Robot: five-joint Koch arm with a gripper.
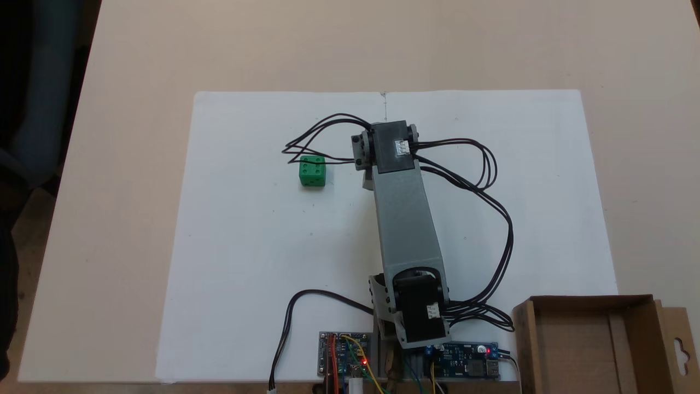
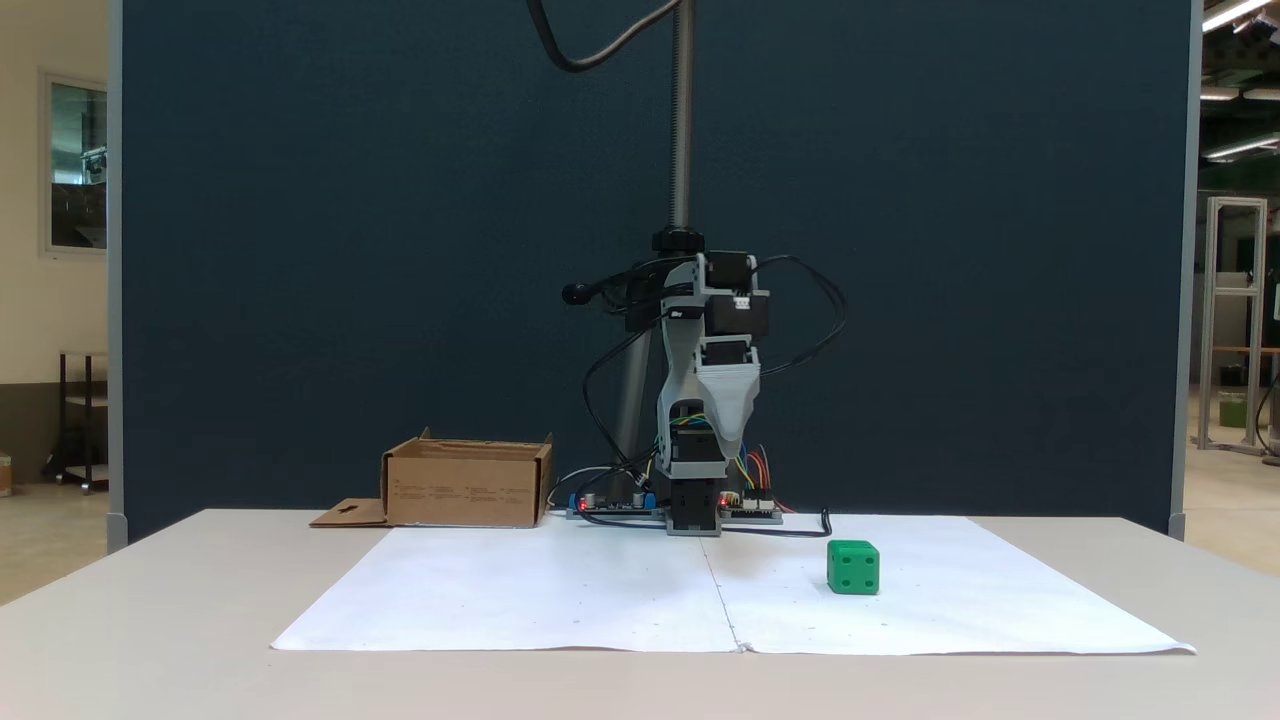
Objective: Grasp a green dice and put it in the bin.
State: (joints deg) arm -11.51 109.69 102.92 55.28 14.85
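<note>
Start of the pick. The arm [image 1: 404, 219] is stretched out over the white sheet [image 1: 246, 262]; whether its hand is parted or closed cannot be told. The green dice [image 1: 312, 171] rests alone on the sheet (6 pips up). The bin [image 1: 596, 345] waits on the counter [image 1: 126, 137] beside the base, within reach for the drop.

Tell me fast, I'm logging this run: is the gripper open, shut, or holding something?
Gripper: cannot be told; its jaws are not clearly seen. It holds nothing: the dice sits alone on the paper.
</note>
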